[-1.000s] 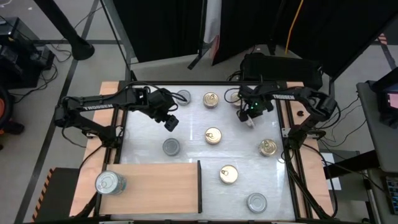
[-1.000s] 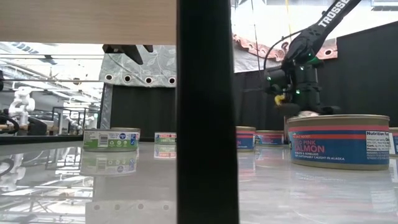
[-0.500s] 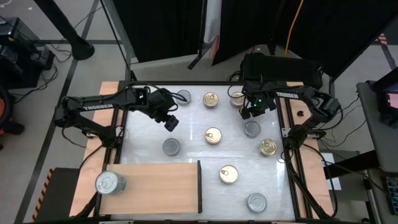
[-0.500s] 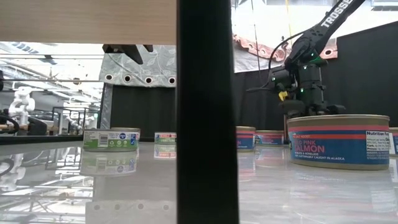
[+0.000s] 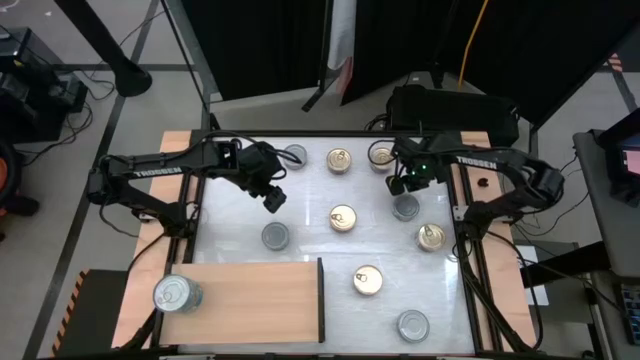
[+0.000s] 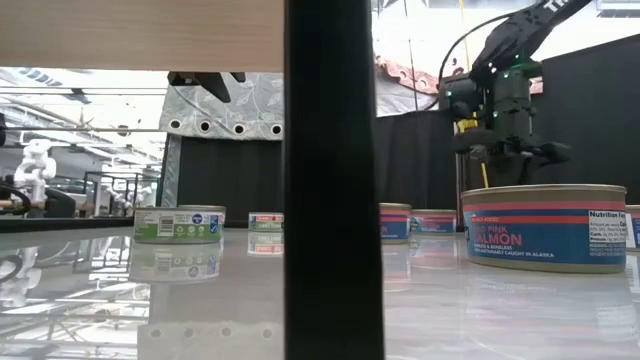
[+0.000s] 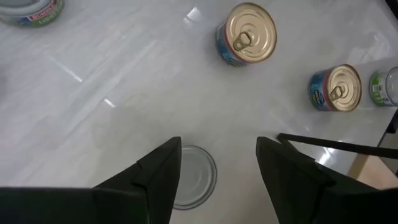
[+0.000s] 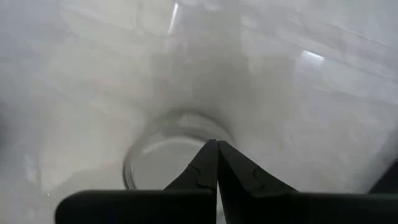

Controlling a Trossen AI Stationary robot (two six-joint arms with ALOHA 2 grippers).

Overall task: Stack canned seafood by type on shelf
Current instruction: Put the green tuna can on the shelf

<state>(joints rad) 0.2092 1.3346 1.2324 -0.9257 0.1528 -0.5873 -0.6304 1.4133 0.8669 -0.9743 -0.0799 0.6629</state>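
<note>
- Left gripper [image 5: 274, 197] is seen upper left of centre in the high view, jaws spread and empty; in its wrist view a plain silver-lidded tin [image 7: 193, 184] sits between the two fingers on the desk below, but the gripper is holding still above it.
- Right gripper [image 5: 398, 186] is at upper right, pinched fully shut and holding nothing; a second silver-lidded tin [image 5: 405, 207] lies just below it in the frame.
- Wooden shelf [image 5: 260, 300], a flat light-brown board with a dark edge, is at lower left; only one silver-lidded tin [image 5: 172, 294] is set on it, near its left end, presumably as the start of the silver stack.
- Remaining tins are scattered over the glossy white desk [image 5: 310, 225]: gold pull-tab lids at centre [image 5: 343, 217], lower centre [image 5: 367, 280] and right [image 5: 431, 236].
- Tins are low, round, flat metal; paper labels are seen in the low view, the nearest reading pink salmon [image 6: 543, 226].
- Sorting is judged barely begun.
</note>
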